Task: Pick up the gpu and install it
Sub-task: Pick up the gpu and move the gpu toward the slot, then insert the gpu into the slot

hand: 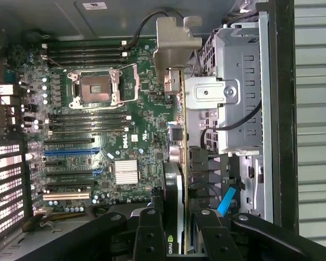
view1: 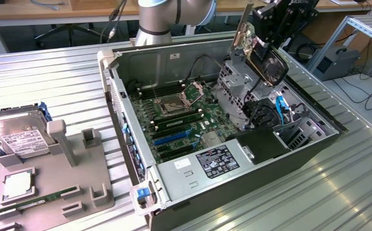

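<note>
The gpu [view1: 271, 65], a flat black card with a long silver bracket [view1: 243, 29] on one end, hangs upright above the open computer case [view1: 314, 144], over its far right corner in the exterior view. My gripper [view1: 272, 41] is shut on the card's upper part. In the wrist view the gpu [hand: 174, 179] appears edge-on between my two black fingers [hand: 149, 228], with its bracket [hand: 174, 43] pointing away over the green motherboard [hand: 146, 114]. The card is clear of the motherboard's expansion slots [hand: 70, 152].
A silver drive cage [view1: 237, 91] and cables stand just below the card. A power supply [view1: 215, 161] fills the case's near end. On the exterior view's left, a grey fixture [view1: 51, 178] holds a hard drive [view1: 19, 137], a processor [view1: 19, 185] and a RAM stick [view1: 38, 199].
</note>
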You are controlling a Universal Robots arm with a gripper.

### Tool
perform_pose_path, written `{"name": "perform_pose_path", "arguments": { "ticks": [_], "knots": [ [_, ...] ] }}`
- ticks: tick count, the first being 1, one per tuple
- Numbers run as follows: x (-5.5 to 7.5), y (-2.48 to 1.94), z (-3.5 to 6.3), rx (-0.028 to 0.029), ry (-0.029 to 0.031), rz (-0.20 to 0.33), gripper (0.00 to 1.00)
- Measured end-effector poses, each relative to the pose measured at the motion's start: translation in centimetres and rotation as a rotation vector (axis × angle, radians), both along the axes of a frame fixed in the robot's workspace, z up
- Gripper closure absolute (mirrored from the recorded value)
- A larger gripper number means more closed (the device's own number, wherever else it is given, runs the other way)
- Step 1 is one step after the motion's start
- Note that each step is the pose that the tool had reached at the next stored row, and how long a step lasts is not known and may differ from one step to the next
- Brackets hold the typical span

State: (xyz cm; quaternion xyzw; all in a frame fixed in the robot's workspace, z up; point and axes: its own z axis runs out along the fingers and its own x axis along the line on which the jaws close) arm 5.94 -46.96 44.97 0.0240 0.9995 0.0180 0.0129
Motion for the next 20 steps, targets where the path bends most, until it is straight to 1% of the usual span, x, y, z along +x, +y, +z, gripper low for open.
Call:
{"name": "perform_pose_path", "arguments": {
  "ticks": [15, 18, 20],
  "knots": [
    [0.00, 0.00, 0.00, 0.0000, 0.0000, 0.006, 0.73],
    [0.00, 0.01, 0.00, 0.0000, 0.0000, 0.039, 0.73],
    [0.00, 0.01, 0.00, -0.0001, 0.0000, 0.135, 0.73]
  ]
}}
